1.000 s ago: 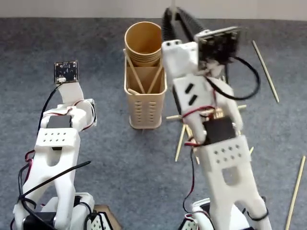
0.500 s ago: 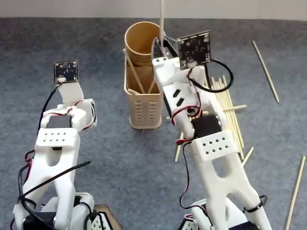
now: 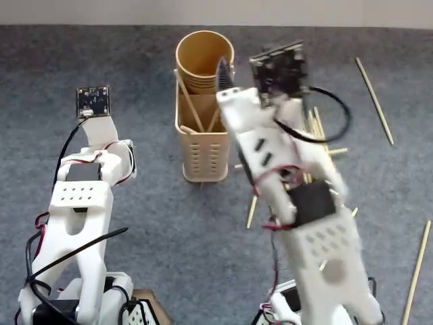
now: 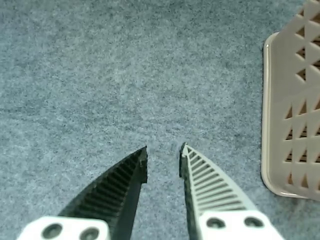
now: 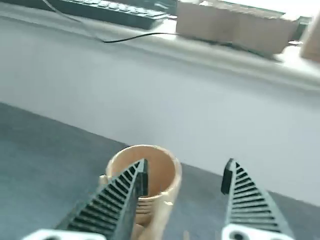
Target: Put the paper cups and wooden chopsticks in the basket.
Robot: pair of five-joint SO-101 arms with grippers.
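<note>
right gripper (image 5: 185, 172): fingers wide, empty; above far end of basket (image 3: 203, 152), beside paper cups (image 3: 203, 57)
left gripper (image 4: 164, 150): narrow gap, empty; over carpet (image 4: 100, 75) left of basket
cups: stacked in basket, some chopsticks (image 3: 191, 108) in too
loose chopsticks (image 3: 316, 126): pile right of basket, strays farther right
step (judged): fetch next stick
tip: clear cup rim first, pinch one stick mid-length, crosswise

Grey carpet-like counter (image 3: 155, 223) under even light, plain white wall (image 5: 150, 85) rising at its far edge, pale ledge (image 5: 210, 57) above the wall, dark keyboard (image 5: 110, 10), black cable (image 5: 135, 36) and cardboard box (image 5: 230, 25) on that ledge
</note>
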